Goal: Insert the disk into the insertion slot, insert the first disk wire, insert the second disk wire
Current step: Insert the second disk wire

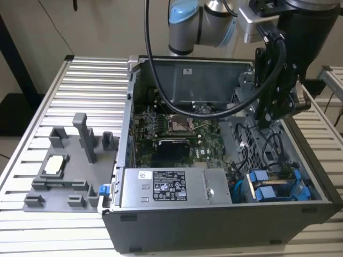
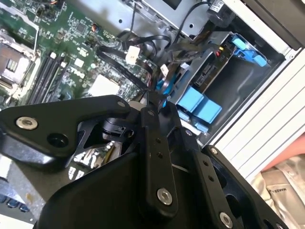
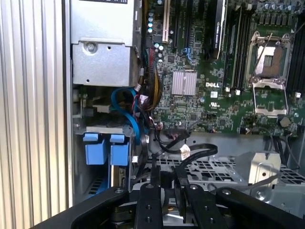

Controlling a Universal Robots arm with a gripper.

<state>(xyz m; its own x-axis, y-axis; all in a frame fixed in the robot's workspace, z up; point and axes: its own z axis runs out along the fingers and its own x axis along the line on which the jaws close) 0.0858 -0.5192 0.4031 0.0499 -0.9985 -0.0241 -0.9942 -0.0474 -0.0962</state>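
My gripper [image 3: 167, 175]: above the open computer case [image 1: 161, 225]; fingers slightly apart.
Disk [image 1: 265, 191]: blue-framed, sitting in the insertion slot [image 2: 209, 47].

The ribbed metal table [image 1: 91, 80] carries an open computer case [image 1: 214, 225] and grey fixture [image 1: 80, 172].

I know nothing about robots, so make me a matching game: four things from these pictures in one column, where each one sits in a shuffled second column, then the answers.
Things
1. gripper
2. blue carrier frames
3. silver power supply box
4. grey fixture block

Places
A. on the ribbed table, outside the computer case, at the exterior view's left
B. above the open case, at the exterior view's right
C. low inside the case, in its near corner at the exterior view's right
D. inside the case, along its near wall

Pairs: 1-B, 2-C, 3-D, 4-A
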